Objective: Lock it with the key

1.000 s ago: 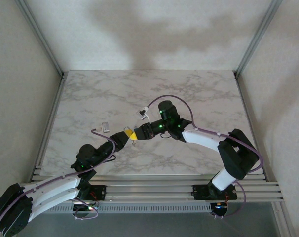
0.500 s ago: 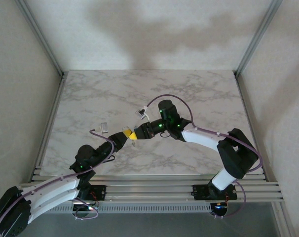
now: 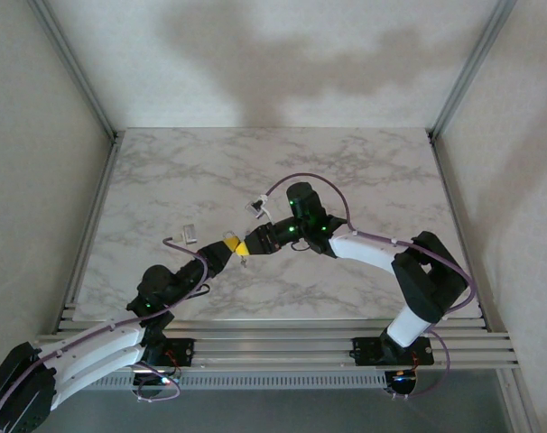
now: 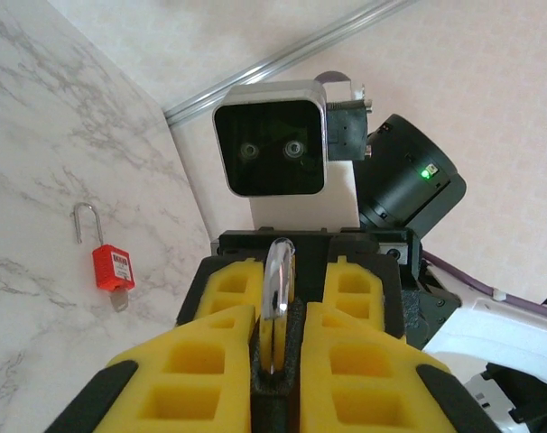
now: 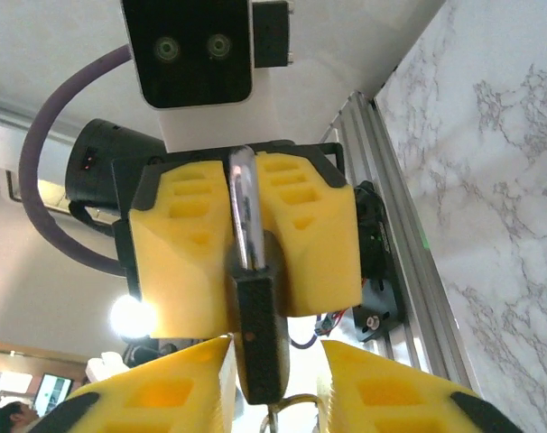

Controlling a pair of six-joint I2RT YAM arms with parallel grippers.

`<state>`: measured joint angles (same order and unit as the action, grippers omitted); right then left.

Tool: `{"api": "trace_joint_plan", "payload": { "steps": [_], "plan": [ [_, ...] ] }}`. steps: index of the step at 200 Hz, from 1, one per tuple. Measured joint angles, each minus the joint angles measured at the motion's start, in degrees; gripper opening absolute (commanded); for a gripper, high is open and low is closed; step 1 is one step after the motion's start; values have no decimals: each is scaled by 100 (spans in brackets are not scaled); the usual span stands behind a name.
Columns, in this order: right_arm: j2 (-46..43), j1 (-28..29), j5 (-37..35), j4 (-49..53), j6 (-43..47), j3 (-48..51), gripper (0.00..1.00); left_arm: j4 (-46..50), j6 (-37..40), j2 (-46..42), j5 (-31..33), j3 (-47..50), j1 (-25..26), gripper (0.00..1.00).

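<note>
**Handover at the lock.** Compared with a second earlier, the left gripper (image 4: pixel 275 338) is now clenched on the body of the black rectangular metal padlock (image 5: pixel 260 329). The right gripper (image 5: pixel 273 365), clamped then, is now loosened: in the right wrist view its pads are seen parted, with a gap beside the padlock body that sits between them. The padlock is thus held above the white, grey-veined marble-patterned counter (image 3: pixel 364 171), between the two grippers, by its body. This is judged to free the right gripper for a fresh grip on the key, which cannot be made out; only a thin brass-coloured ring (image 5: pixel 292 397) is seen beneath the body. The yellow foam pads (image 5: pixel 188 234) are moulded with rectangular pockets and look soft and compliant. The shackle is a smooth, rounded, glossy bar. A small red plastic-bodied padlock (image 4: pixel 112 267) with a thin open steel hoop lies flat on the counter, well apart.
</note>
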<state>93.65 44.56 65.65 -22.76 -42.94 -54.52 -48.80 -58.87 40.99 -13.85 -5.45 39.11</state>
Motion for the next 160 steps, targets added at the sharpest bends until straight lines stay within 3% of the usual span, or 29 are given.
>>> {"api": "trace_joint_plan", "payload": {
  "steps": [59, 113, 160],
  "plan": [
    [-11, 0, -179, 476, 400, -11, 55, 107, -188, -205, 214, 111, -177, 0],
    [-238, -76, -507, 892, 702, -13, 56, 236, -391, -162, 339, 157, -348, 0],
    [-315, -129, -702, 883, 739, -11, 54, 201, -575, 376, 308, 151, -431, 0]
  ]
}}
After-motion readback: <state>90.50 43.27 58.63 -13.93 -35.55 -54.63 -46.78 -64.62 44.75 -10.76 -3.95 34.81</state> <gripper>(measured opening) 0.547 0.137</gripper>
